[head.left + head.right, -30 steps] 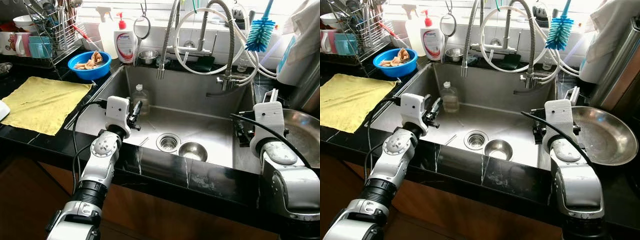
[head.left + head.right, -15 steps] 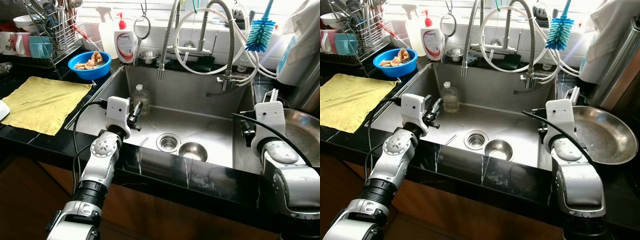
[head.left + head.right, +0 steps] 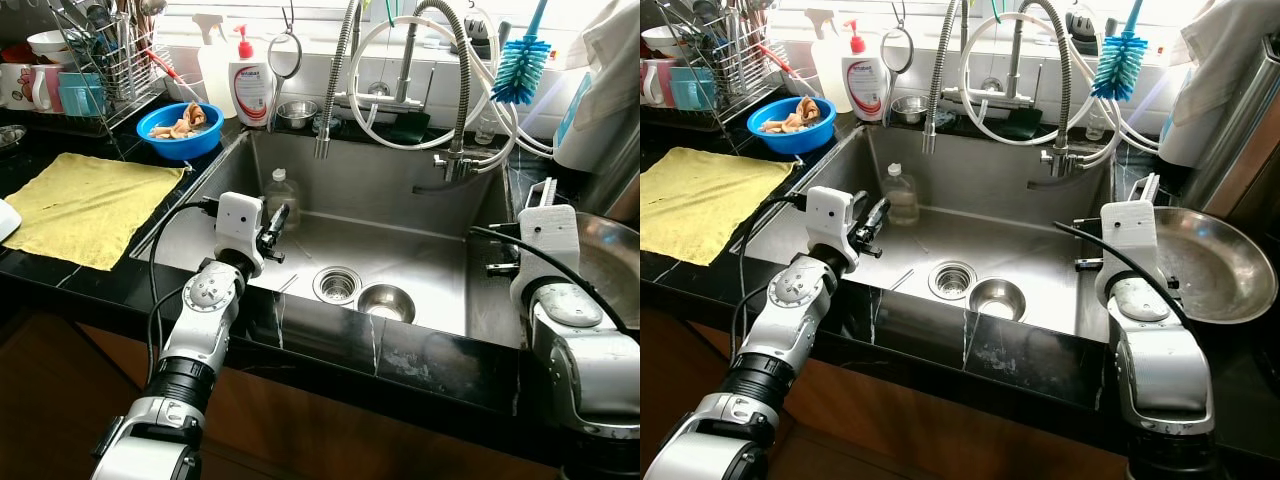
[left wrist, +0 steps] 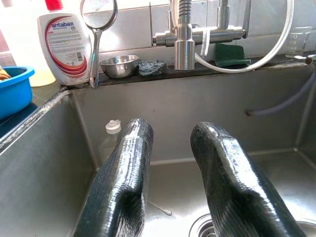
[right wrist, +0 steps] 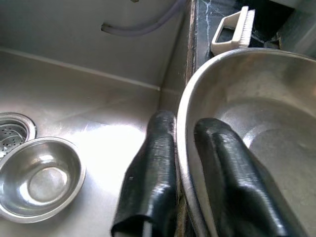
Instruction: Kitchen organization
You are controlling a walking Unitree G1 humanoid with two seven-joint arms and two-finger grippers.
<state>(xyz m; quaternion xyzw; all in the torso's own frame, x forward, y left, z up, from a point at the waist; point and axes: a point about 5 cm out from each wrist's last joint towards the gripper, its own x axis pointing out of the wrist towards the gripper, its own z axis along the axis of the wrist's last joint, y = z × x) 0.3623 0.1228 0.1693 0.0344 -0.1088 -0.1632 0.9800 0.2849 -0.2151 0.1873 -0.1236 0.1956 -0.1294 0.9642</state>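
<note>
Right gripper (image 5: 180, 197): fingers straddle large steel pan (image 3: 1210, 265) rim, pinching to lift. Left gripper (image 4: 170, 182): parted, empty, over sink (image 3: 420, 250).

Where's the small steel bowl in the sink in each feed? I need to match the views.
Left eye: small steel bowl right of the drain.
Right eye: bowl, again right of the drain.
Left wrist: I can't make it out.
Right wrist: bowl beside the drain, left of the right gripper.
Shared landmark: the drain.
</note>
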